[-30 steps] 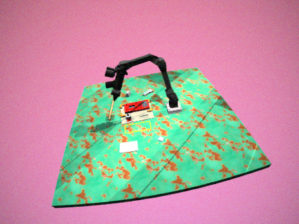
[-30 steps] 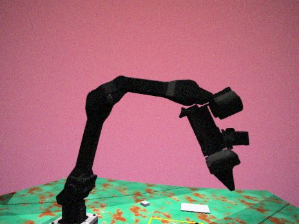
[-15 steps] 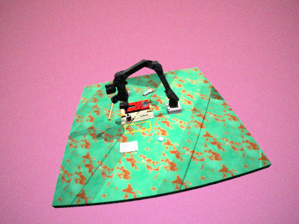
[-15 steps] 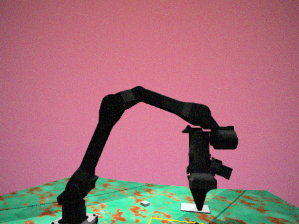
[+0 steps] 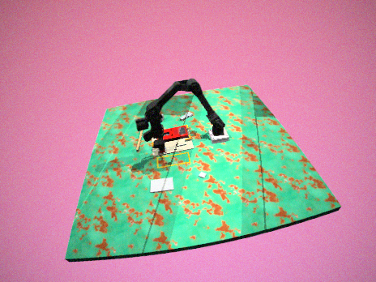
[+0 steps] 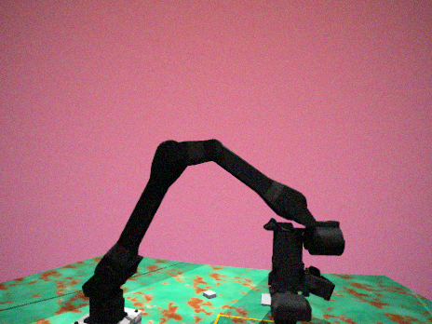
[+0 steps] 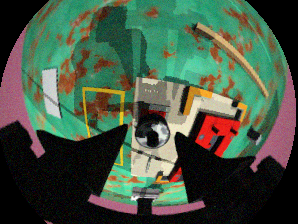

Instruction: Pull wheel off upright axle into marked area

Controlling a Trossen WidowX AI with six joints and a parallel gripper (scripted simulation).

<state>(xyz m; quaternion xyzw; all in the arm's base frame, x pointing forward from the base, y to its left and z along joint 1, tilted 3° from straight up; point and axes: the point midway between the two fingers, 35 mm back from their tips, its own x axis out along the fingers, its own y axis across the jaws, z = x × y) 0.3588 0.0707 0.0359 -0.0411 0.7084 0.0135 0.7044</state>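
The wheel, dark-rimmed with a black and pale grey face, is on the beige board. In the wrist view it shows between the tips of my gripper, which is open and points down over it. Whether a finger touches the wheel I cannot tell. The axle is hidden under the wheel and the arm in the top and exterior views. The marked area, a yellow outline, lies on the table beside the board.
A red block with orange parts stands by the wheel. A wooden stick lies beyond. A white plate and a small white block lie past the outline. A pale object lies behind.
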